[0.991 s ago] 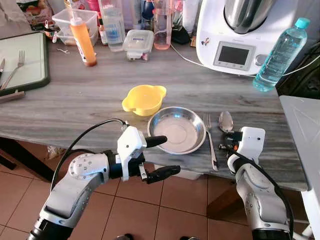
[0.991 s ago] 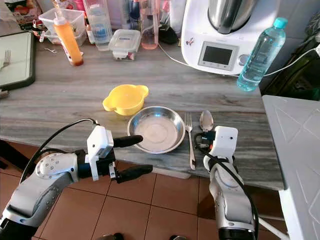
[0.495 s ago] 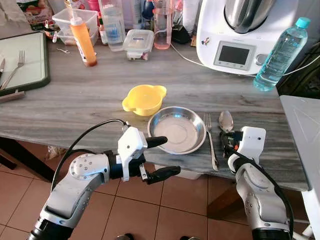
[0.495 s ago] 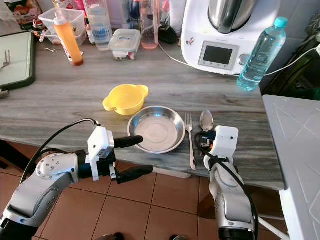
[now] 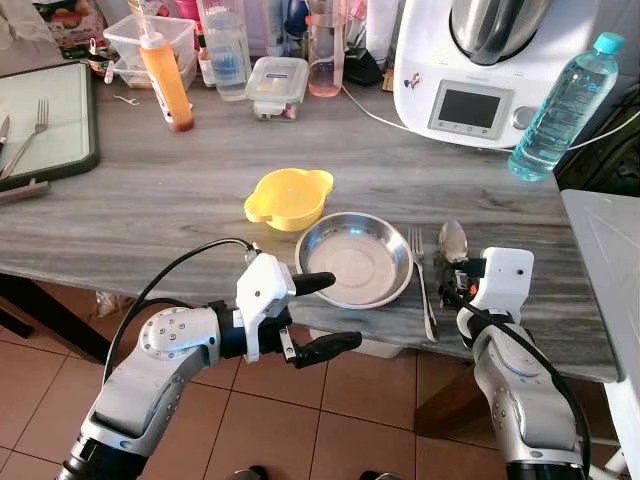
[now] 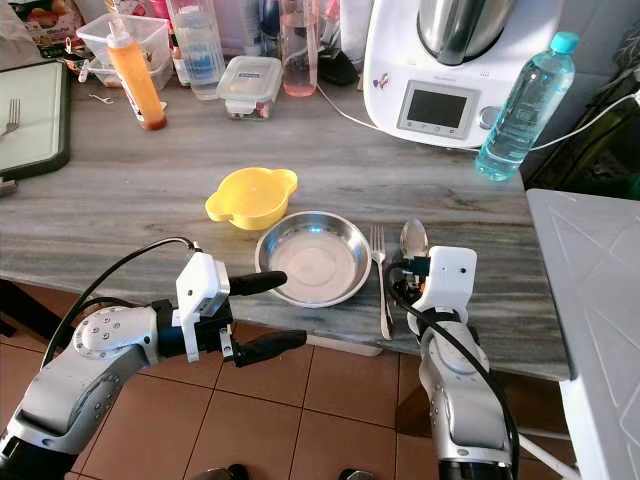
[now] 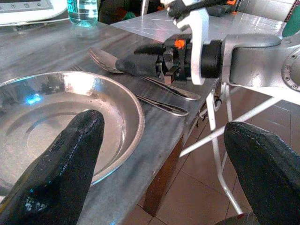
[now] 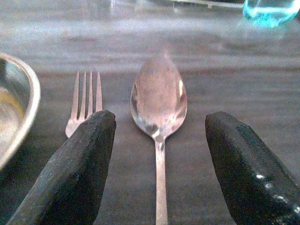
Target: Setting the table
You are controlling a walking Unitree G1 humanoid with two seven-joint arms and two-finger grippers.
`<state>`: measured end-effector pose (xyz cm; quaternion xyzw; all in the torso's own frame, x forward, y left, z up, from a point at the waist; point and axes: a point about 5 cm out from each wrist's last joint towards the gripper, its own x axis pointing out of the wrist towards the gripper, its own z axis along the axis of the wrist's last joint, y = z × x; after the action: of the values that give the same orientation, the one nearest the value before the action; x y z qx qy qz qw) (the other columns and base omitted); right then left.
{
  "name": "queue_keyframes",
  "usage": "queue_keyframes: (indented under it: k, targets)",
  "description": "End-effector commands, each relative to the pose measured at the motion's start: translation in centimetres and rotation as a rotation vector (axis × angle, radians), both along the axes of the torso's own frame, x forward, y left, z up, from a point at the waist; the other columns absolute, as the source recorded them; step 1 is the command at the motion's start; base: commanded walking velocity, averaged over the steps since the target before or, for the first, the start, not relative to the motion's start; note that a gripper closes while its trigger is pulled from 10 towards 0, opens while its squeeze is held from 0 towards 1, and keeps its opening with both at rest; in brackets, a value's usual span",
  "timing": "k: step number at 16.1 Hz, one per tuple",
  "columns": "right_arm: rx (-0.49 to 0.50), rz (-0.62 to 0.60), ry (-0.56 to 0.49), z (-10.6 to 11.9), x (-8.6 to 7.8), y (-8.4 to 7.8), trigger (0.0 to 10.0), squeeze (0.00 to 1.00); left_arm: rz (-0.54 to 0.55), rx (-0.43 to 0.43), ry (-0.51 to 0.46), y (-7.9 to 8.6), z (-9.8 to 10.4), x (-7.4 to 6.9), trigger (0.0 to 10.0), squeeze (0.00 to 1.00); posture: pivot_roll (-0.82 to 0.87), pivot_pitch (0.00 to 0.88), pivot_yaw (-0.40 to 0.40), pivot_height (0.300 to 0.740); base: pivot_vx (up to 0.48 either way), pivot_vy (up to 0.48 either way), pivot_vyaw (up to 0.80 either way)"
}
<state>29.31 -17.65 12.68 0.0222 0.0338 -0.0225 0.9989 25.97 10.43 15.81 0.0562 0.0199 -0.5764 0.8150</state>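
Note:
A steel bowl sits near the wooden table's front edge, with a yellow bowl just behind it. To its right lie a fork and a spoon, side by side. My right gripper is open, low over the spoon's handle; in the right wrist view its fingers stand either side of the spoon. My left gripper is open at the table's edge in front of the steel bowl, one finger over the rim, the other beyond the tabletop.
At the back stand an orange sauce bottle, plastic containers, a white kitchen machine and a water bottle. A pale, dark-rimmed tray with cutlery lies far left. A white table adjoins on the right.
My right gripper has risen slightly over the spoon's handle. The left arm, bowls, fork and spoon have not moved.

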Motion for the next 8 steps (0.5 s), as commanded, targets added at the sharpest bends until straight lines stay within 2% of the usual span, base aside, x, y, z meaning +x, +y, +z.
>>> queue_keyframes:
  k: [1,3,6,8]
  targets:
    - [-0.032,0.000,-0.050,0.9,-0.3,-0.2,10.0,1.00,-0.014,0.006,-0.010,-0.4,0.3,-0.2,10.0,0.00,0.13,0.161,-0.005,0.740,0.000,0.000,0.00]
    - [-0.069,0.006,-0.071,1.4,-0.5,-0.3,10.0,1.00,-0.008,0.003,-0.023,-0.4,0.3,-0.1,10.0,0.00,0.13,0.152,-0.001,0.740,0.000,0.000,0.00]
    - [-0.119,-0.038,-0.122,2.8,-1.4,-1.8,10.0,1.00,0.027,-0.021,-0.029,-0.6,0.2,0.0,10.0,0.00,0.13,0.137,-0.010,0.740,0.000,0.000,0.00]
    - [-0.220,-0.060,-0.175,3.7,-2.4,-2.6,10.0,1.00,0.110,-0.074,-0.072,-0.7,0.9,0.5,10.0,0.00,0.13,0.133,-0.017,0.740,0.000,0.000,0.00]
